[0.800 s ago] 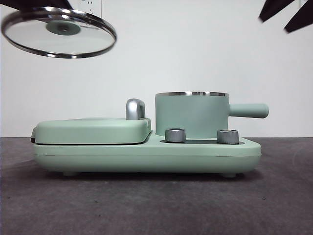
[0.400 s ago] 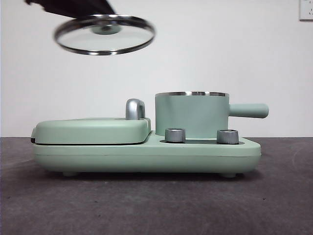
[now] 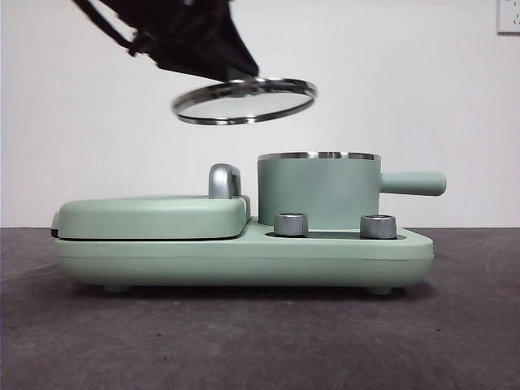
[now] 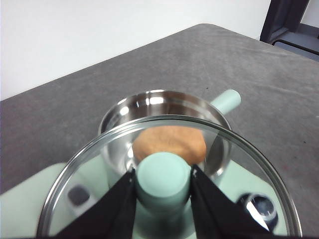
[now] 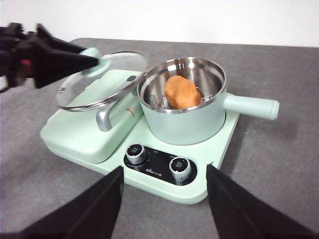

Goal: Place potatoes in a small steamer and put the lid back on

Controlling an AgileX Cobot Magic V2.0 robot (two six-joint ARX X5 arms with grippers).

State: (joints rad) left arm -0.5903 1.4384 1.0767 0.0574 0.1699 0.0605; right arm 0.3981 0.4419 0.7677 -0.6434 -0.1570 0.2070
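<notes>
Our left gripper (image 4: 163,186) has its jaws pinching the mint knob (image 4: 163,175) of the lid (image 3: 244,101), one jaw on each side of it. We hold the lid in the air, slightly tilted, above and to one side of the small steamer (image 3: 318,192); in the front view its steel rim overlaps the pot's near edge only partly, and clear air shows between the lid's underside and the pot's shiny rim. Through the glass we see a single orange potato piece lying inside the steamer; in the right wrist view it rests on a rack in the steel bowl (image 5: 182,91), below the rim. The steamer's straight side handle (image 3: 413,183) juts away from the lid. The pot stands on a mint base (image 3: 244,258) with two knobs (image 5: 158,161) at its front edge, beside the flat griddle cover (image 3: 153,216) and its chrome handle (image 3: 225,180), over which part of the lid hangs. Our right gripper (image 5: 164,199) hangs back over the worktop (image 3: 260,341) in front of the base, jaws spread wide and empty. The worktop around the base lies bare and grey.
</notes>
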